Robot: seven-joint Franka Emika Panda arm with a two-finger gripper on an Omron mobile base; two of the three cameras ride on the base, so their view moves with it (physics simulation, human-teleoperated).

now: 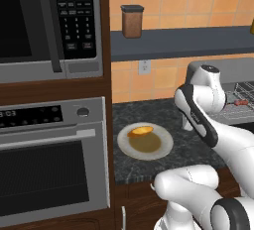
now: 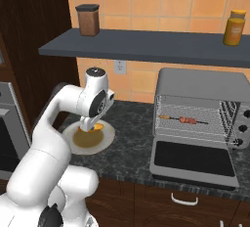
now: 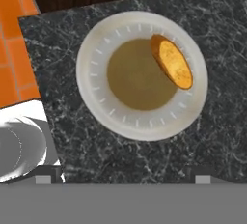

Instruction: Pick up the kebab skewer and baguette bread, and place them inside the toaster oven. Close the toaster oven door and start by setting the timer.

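- The kebab skewer [image 2: 184,120] already lies on the wire rack inside the toaster oven [image 2: 200,81], at centre right of the right base view; I count that part of the job as done.
- The baguette bread [image 3: 171,62] is not yet picked up. It rests on the rim of the white plate [image 3: 96,102], upper right of centre in my hand view, leaning partly over the plate's brown middle.
- The plate sits on the dark marble counter [image 1: 149,110], left of the toaster oven and well apart from it.
- My pincer [image 2: 88,124] hangs above the plate with its jaws spread wide and nothing between them.
- The toaster oven door [image 2: 191,158] lies dropped flat in front of the oven, so the way in is free.
- Left to do, as I judge it: come down on the bread, grip it, carry it across to the rack beside the skewer, swing the door up shut, then turn the timer knob [image 2: 238,142] at the oven's right edge.
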